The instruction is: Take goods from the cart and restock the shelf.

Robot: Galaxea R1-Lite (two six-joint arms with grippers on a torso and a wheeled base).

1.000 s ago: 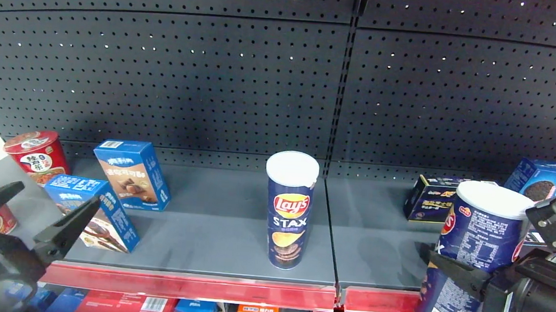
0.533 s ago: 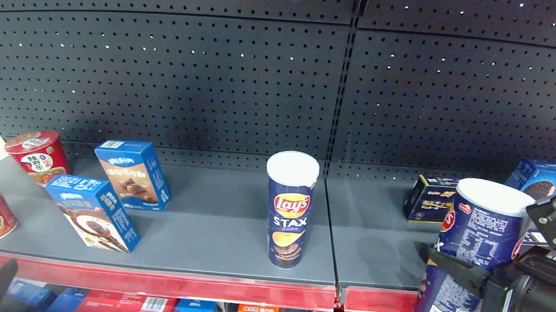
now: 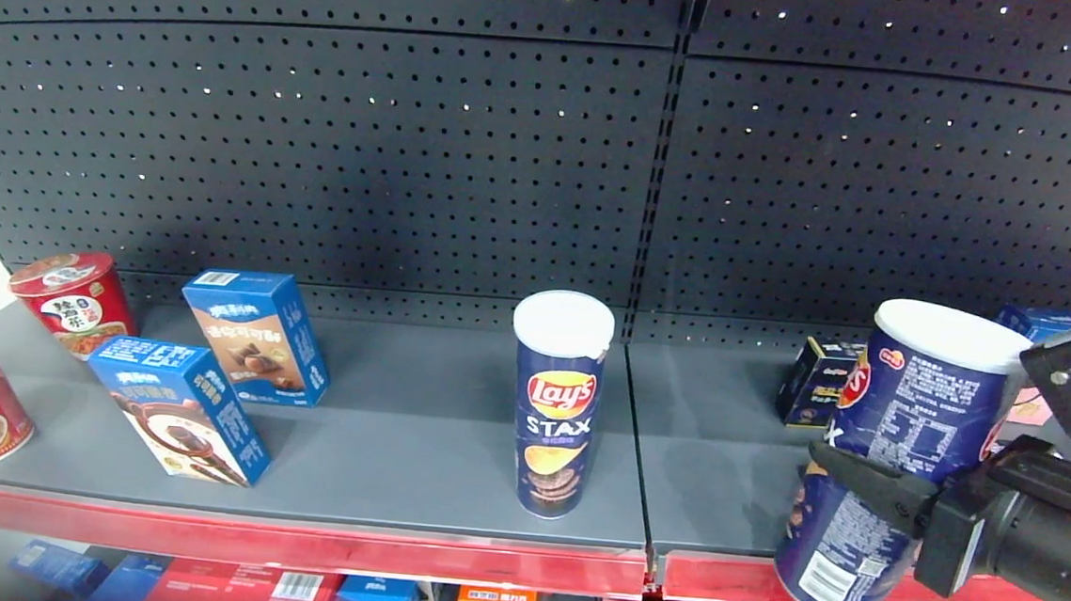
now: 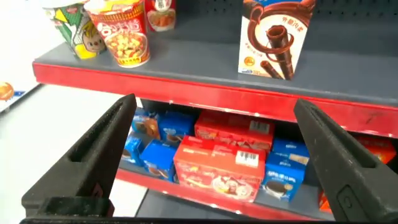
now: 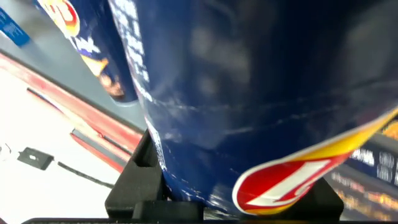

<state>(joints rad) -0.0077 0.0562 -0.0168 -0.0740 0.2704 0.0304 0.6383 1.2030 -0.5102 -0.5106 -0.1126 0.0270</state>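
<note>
Tilted chip can (image 3: 923,412) clamped in the right gripper (image 3: 886,481), lower right of frame, base level with the shelf's red lip (image 3: 367,553).
Pushed in aslant, it could catch that lip or topple against the dark box (image 3: 813,381) behind. The left gripper (image 4: 214,162) hangs spread and empty. Grey shelf deck (image 3: 394,441), a second can (image 3: 558,415) at centre, perforated panel (image 3: 319,153) beyond.

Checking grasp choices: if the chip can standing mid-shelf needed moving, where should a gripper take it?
Probably around its mid-body, from the front, jaws either side: the standing chip can is upright, tall and round, with bare shelf on both sides.
</note>
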